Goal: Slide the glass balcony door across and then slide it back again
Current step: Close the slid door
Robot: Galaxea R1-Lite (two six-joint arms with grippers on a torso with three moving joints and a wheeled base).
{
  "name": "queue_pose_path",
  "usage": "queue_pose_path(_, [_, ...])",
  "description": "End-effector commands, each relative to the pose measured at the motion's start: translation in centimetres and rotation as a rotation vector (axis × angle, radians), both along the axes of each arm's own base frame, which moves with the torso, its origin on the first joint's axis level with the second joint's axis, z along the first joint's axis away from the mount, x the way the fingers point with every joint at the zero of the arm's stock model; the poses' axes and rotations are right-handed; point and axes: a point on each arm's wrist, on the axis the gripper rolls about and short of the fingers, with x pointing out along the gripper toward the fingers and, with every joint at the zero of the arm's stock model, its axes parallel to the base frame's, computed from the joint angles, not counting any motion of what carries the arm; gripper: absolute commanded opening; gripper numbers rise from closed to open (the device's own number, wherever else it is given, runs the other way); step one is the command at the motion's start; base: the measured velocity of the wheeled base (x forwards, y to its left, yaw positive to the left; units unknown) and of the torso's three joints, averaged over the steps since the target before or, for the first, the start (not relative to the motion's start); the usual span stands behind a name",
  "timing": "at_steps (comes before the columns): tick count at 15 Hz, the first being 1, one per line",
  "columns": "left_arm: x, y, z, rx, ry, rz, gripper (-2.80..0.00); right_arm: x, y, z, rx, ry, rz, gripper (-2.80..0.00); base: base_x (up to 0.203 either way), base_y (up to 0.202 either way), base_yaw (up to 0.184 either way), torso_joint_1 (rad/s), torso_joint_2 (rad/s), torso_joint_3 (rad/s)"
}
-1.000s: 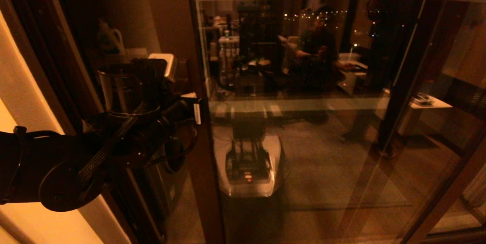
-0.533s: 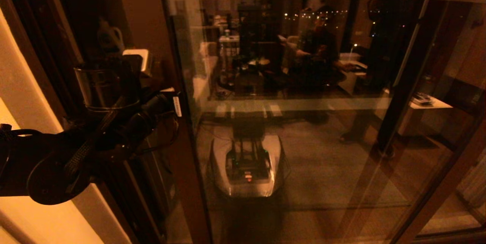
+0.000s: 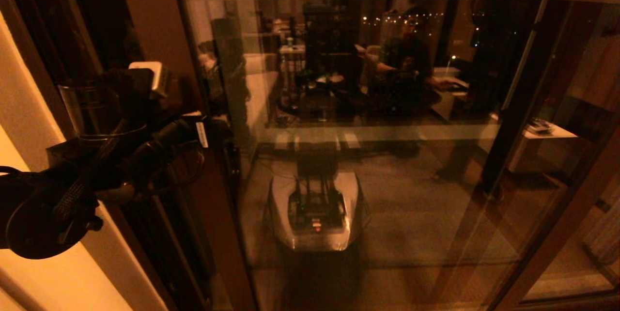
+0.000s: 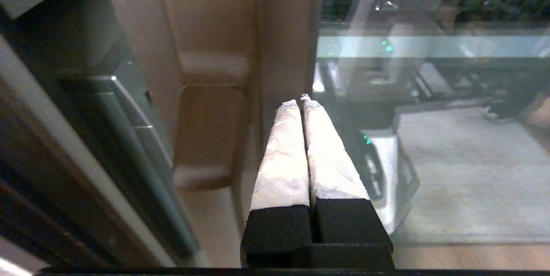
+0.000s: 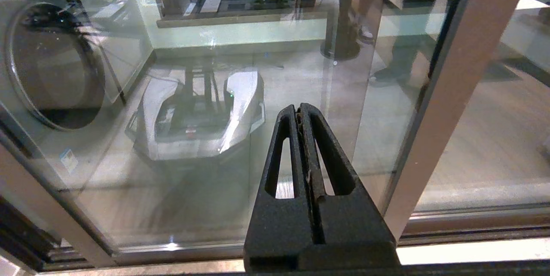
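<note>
Leftward-slid glass balcony door point(image 3: 387, 156) meets shut left pincer point(image 4: 302, 103).

A lived-in home at night, at its balcony threshold. The glass balcony door point(image 3: 368, 156) reflects a furnished room, and a front-loading washing machine point(image 5: 51, 65) stands at the frame's left.

Glass balcony door point(image 3: 387, 194): clear glossy glass pane, strongly reflective, matt frosted band along top edge; frame is smooth brown wood with low sheen. Blocky wooden pull handle point(image 4: 210, 121) smooth, satin brown. Left gripper point(image 4: 303, 100): fingers wrapped in pale, rough, wrinkled tape over matt black plastic. Right gripper point(image 5: 299, 108): matt black plastic, slotted fingers, slightly grainy.
</note>
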Motion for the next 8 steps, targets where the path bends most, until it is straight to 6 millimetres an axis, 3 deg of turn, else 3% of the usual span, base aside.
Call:
queue_pose_path(1, [-0.1,1.8,0.2,-0.003,-0.009,0.033,-2.8,0.0,0.0,0.0,-0.001,0.001,0.0,-2.8,0.0,0.0,0.0,0.0,0.0,0.0])
queue_pose_path(8, [0.5,5.1,0.1,0.009,-0.004,0.079,-2.8,0.0,0.0,0.0,-0.001,0.002,0.0,-2.8,0.0,0.0,0.0,0.0,0.0,0.0])
